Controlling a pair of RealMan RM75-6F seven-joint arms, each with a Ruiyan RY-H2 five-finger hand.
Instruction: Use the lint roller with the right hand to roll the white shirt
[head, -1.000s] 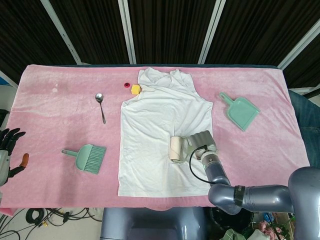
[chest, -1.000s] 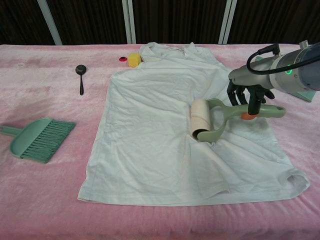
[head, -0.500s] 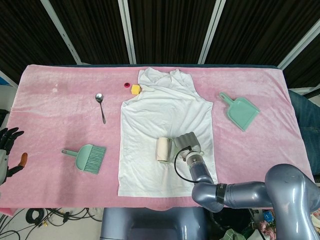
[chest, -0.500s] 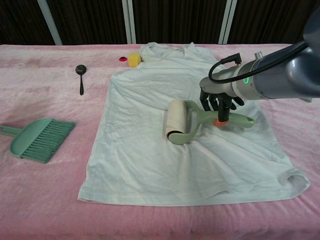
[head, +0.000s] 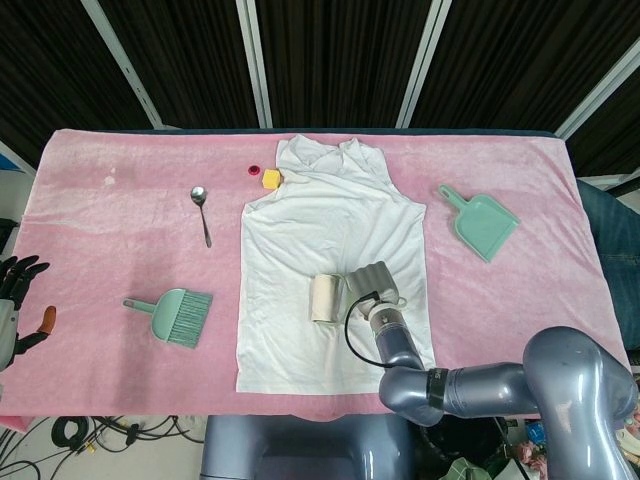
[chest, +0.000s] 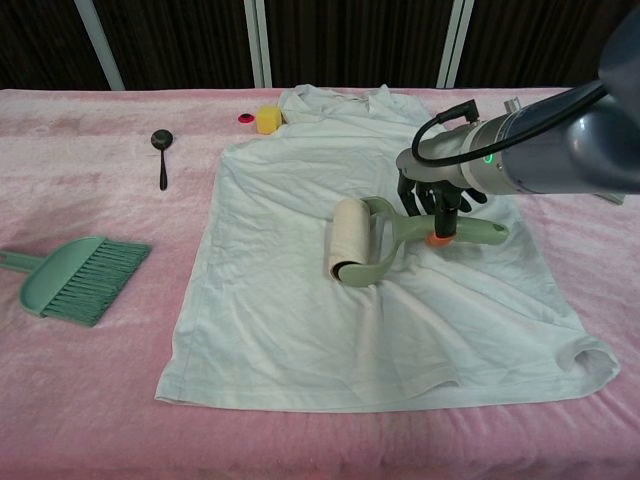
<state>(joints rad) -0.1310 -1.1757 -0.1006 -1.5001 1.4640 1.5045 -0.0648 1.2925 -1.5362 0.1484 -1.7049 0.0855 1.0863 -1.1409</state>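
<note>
A white shirt (head: 330, 240) (chest: 330, 200) lies flat on the pink table cover. The lint roller (chest: 352, 240) (head: 324, 298) rests on the shirt's middle, its cream roll to the left and its green handle (chest: 455, 232) pointing right. My right hand (chest: 436, 195) (head: 372, 283) grips that handle from above, fingers curled round it. My left hand (head: 14, 300) hangs off the table's left edge with its fingers spread, holding nothing; the chest view does not show it.
A green hand brush (head: 172, 315) (chest: 72, 277) lies left of the shirt. A spoon (head: 201, 212) (chest: 161, 156) lies further back. A yellow block (head: 270, 179) and a small red cap (head: 252, 170) sit by the collar. A green dustpan (head: 482, 221) lies to the right.
My right hand has pushed the roller leftward across the shirt from its right side to the middle, most of that early on. The fabric has bunched a little near the roll. The left hand barely moved.
</note>
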